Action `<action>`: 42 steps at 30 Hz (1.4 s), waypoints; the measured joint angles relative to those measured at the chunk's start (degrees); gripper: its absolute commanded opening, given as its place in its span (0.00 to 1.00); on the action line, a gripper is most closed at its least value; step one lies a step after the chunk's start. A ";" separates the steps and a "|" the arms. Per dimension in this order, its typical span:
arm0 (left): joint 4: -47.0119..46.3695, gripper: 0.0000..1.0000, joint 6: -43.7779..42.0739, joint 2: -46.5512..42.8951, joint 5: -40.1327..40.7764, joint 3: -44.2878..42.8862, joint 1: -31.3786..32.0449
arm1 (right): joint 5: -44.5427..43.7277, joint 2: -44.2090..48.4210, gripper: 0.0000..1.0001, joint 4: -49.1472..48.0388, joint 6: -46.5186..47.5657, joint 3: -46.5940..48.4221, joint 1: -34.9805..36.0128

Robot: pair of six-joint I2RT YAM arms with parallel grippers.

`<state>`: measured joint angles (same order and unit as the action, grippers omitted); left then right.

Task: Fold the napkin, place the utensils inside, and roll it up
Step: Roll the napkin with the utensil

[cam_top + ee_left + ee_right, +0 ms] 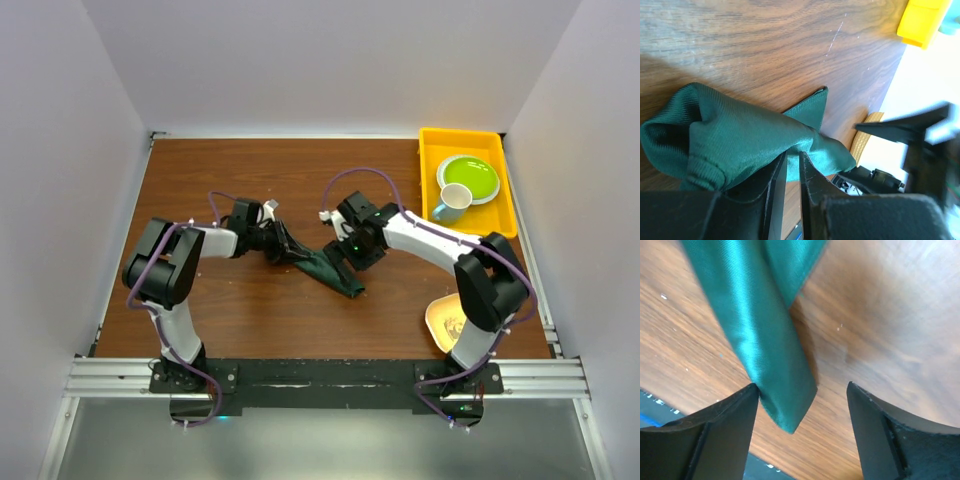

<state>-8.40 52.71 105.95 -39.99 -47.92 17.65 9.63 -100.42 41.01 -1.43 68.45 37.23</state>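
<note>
Lying bunched, napkin [335,268] pinched at left end by left gripper [792,160], right gripper [801,387] spread open astride right end.

No text, label, brand, number or sign can be read anywhere.

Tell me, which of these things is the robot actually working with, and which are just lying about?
Job in hand: the green napkin.
Lying about: the yellow tray, the green plate and mug in it, and the tan dish at the near right.
</note>
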 measured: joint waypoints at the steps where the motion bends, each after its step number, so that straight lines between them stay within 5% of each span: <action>1: 0.46 0.21 0.00 0.04 -0.04 -0.17 0.00 | -1.77 0.55 0.84 0.15 0.39 1.36 1.53; 12: 5.27 0.20 -0.37 0.87 -0.35 -2.84 -0.02 | -13.70 -8.81 0.87 -5.73 3.91 16.44 13.42; 26: 6.43 0.21 0.07 1.09 -0.57 -3.39 -0.17 | -17.64 -13.75 0.73 -10.21 5.73 12.81 15.10; 33: 6.75 0.25 0.26 1.09 -0.76 -3.45 -0.31 | -17.64 -13.73 0.41 -12.39 5.27 10.91 15.19; 37: 10.03 0.29 -0.48 1.01 -0.50 -5.05 -0.70 | -17.86 -13.73 0.15 -13.33 4.79 10.67 15.26; 42: 14.32 0.30 -3.32 -2.21 1.73 -6.34 -3.15 | -14.49 -13.73 0.09 -13.92 3.96 10.97 13.97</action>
<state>5.91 49.39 103.74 -38.26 -54.26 14.50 -4.86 -114.15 27.09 2.52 79.42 51.20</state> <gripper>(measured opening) 0.300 0.178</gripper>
